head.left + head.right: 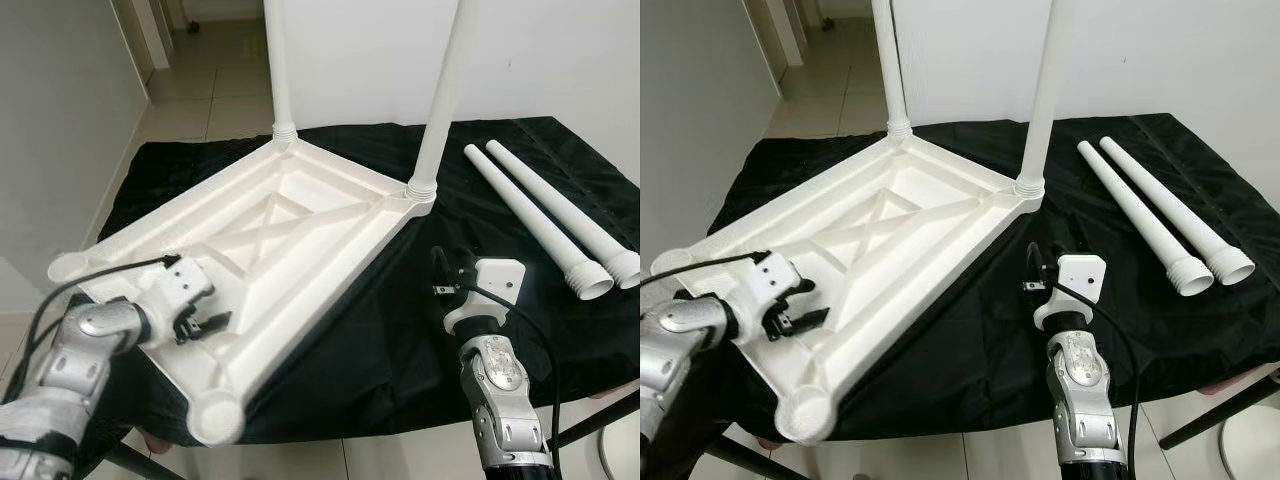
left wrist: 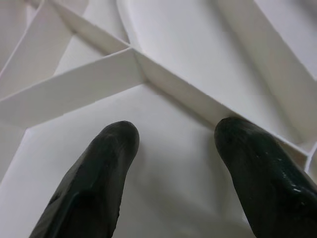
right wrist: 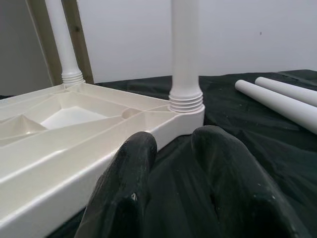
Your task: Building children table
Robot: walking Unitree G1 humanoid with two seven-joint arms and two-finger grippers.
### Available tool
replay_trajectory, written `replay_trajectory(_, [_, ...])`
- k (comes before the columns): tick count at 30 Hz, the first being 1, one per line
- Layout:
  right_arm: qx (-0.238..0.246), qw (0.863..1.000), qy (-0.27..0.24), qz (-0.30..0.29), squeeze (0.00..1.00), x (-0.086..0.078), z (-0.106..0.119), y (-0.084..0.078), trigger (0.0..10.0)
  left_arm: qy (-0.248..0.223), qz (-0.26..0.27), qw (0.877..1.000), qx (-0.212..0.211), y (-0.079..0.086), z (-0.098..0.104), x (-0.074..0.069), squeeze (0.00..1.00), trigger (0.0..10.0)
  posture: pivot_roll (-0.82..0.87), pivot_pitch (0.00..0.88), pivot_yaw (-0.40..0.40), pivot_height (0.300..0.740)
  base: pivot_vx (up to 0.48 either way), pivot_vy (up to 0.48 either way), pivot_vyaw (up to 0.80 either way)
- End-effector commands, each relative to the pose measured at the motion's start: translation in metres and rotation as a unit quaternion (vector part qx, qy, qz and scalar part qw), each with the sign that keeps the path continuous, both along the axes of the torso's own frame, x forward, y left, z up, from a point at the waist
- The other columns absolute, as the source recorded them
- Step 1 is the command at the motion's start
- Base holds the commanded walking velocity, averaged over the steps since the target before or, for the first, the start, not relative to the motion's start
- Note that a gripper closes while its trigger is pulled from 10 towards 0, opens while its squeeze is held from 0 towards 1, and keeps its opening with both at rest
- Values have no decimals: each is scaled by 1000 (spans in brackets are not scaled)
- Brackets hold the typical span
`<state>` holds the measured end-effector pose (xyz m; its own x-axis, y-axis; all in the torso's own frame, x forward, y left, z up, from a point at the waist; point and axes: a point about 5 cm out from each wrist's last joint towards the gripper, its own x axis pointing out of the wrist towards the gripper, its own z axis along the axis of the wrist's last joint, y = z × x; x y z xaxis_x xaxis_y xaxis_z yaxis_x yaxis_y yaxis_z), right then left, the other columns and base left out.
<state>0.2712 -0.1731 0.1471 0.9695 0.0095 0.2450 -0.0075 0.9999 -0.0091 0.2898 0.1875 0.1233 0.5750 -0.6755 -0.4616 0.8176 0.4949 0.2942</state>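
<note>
Left gripper is down, fingers parted, among the ribs of the upturned tabletop.

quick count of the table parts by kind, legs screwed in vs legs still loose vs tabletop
Tabletop, upside down: 1
Legs screwed in, upright: 2 (far corner, right corner)
Legs loose on the black cloth: 2 (one, the other)
Total: 5 parts

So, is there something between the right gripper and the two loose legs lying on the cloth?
Nothing visible is in the way. The right gripper hovers over bare black cloth, and the two loose legs lie farther to its right on the same cloth, with only open cloth between. The upturned tabletop sits on its other side.
</note>
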Motion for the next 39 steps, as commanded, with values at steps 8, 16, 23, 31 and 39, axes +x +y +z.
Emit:
replay_trajectory(8, [-3,1000,10,19,0,-6,-2,4,10000,51,-45,996,-50,-42,-12,-25,0,10000,-79,1,36,740,0,0,0])
replay_trajectory(16, [-5,999,18,32,0,-8,-5,7,10000,16,-4,995,-96,-65,-3,-17,0,10000,-69,11,28,740,0,0,0])
replay_trajectory(23, [-5,999,26,37,0,-8,-9,7,10000,-21,-2,991,-133,-56,18,-8,0,10000,-55,16,21,740,0,0,0])
replay_trajectory(31, [-3,999,25,32,0,-4,-10,6,10000,-5,-72,985,-157,-55,27,-22,0,10000,-53,0,43,740,0,0,0])
replay_trajectory(39, [-3,1000,22,22,0,-7,-10,3,10000,68,-195,960,-188,-60,34,-51,0,10000,-78,0,52,740,0,0,0])
